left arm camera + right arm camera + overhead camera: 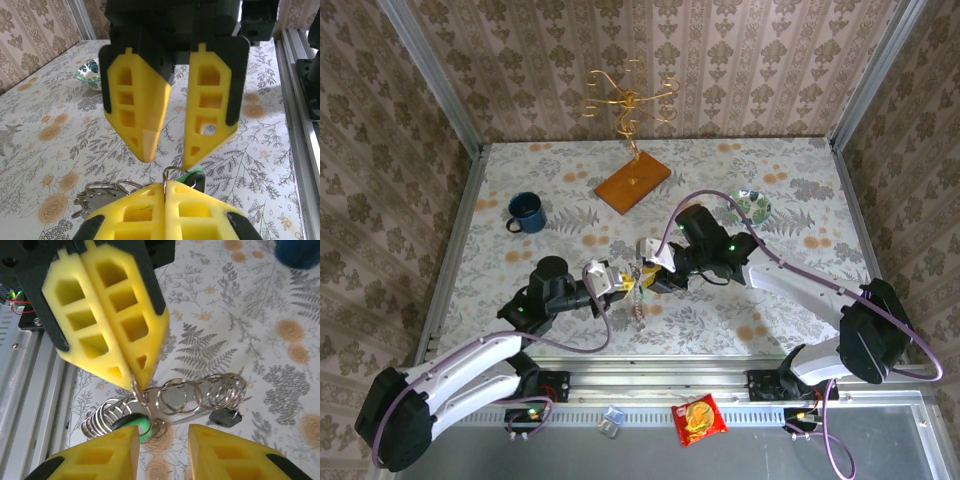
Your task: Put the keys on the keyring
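Two keys: green key, dark key, touching keyring
left gripper: clamped on keyring
right gripper: apart, beside keyring

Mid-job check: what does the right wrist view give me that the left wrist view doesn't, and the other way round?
Right wrist view: the dark-headed key beside the chain of rings, plus the blue mug at the top right edge. Left wrist view: the green-patterned bowl behind the right pincer, whose jaws stand open. Both: the left pincer shut on a thin ring beside the green key head.
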Available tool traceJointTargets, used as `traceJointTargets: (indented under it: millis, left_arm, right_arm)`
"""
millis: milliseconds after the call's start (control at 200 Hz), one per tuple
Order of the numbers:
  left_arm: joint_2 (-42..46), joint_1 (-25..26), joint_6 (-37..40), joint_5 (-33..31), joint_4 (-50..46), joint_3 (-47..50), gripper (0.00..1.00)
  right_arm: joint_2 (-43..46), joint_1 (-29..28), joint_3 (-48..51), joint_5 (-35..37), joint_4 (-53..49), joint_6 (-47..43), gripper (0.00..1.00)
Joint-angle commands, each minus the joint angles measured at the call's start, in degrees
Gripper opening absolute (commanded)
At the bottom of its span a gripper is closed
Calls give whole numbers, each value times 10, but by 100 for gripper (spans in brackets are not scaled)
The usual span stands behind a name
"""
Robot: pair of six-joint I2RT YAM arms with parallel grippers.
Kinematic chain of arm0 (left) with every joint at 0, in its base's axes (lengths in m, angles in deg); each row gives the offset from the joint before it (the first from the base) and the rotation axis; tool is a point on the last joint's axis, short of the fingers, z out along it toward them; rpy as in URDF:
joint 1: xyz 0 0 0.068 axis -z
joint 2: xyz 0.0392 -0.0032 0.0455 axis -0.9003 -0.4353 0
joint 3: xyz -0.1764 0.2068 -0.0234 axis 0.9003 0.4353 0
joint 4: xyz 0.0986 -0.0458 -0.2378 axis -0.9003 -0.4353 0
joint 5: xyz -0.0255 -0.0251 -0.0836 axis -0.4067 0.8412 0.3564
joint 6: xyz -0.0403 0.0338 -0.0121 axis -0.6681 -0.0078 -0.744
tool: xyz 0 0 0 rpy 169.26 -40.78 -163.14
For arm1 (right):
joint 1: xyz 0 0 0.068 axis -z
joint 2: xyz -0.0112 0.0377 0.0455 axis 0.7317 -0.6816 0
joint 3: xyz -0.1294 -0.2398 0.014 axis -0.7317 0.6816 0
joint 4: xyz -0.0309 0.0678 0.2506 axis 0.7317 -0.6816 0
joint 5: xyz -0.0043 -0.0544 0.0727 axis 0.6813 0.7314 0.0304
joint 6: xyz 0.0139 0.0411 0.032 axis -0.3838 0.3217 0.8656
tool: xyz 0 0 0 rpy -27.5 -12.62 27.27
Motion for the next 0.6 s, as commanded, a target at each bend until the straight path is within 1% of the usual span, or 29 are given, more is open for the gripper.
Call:
traceJointTargets:
  millis: [0,150,265,325,435,540,595]
  left_arm:
    - [12,1,-19,12,57,6,0]
    - [11,0,-19,12,61,7,0]
    - [11,1,-20,13,65,8,0]
    - [11,1,-20,11,65,8,0]
    - [13,1,-29,-7,71,10,0]
    - [7,1,-67,-26,102,17,0]
    - [2,2,-87,-29,114,20,0]
  right_arm:
    - [7,-1,9,-24,24,26,28]
    - [7,-1,14,-27,27,33,17]
    - [7,-1,14,-30,29,36,16]
    - [7,-1,13,-24,26,36,18]
    - [43,1,23,16,37,37,28]
    - [73,0,45,64,58,37,31]
    - [85,0,56,72,59,36,33]
